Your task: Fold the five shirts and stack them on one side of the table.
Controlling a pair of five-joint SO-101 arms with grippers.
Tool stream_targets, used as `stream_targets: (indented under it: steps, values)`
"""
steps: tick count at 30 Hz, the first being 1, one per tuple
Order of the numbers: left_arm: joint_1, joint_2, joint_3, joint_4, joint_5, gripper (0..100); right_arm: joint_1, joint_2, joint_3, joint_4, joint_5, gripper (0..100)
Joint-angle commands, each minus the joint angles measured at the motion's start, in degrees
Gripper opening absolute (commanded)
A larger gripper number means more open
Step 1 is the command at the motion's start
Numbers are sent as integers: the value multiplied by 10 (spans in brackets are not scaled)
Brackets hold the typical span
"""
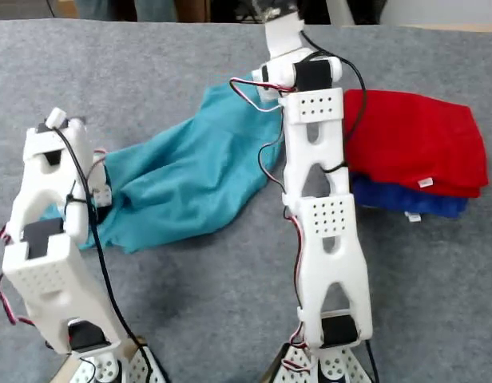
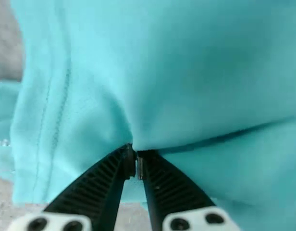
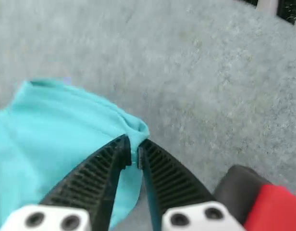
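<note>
A teal shirt point(image 1: 190, 179) lies rumpled across the middle of the grey table point(image 1: 230, 319), stretched between the two arms. My left gripper point(image 2: 136, 162) is shut on a fold of the teal shirt point(image 2: 186, 86) at its near left end, under the left arm's wrist point(image 1: 86, 191). My right gripper point(image 3: 133, 151) is shut on the far edge of the teal shirt point(image 3: 66, 125), near the back of the table. A folded red shirt point(image 1: 418, 144) lies on top of a folded blue shirt point(image 1: 406, 199) at the right side.
The right arm point(image 1: 318, 183) stretches from the front edge toward the back, just left of the folded stack. The left arm's base point(image 1: 46, 279) stands at the front left. Grey table surface point(image 3: 210, 72) lies beyond the right gripper.
</note>
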Motion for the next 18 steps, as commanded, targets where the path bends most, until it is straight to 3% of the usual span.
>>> stream_targets:
  steps: [1,5,9,14,18]
  values:
    - [10,-58,122,-25,-46,27,7,-73,-27,64,76,14]
    - [0,-78,187,-35,-92,27,25,-98,-25,62,83,14]
    - [-1,-76,181,28,-155,27,52,-109,-25,62,83,14]
    - [44,-76,183,170,-378,30,64,-124,23,62,108,14]
    - [26,-82,152,178,-368,30,64,-164,108,62,135,14]
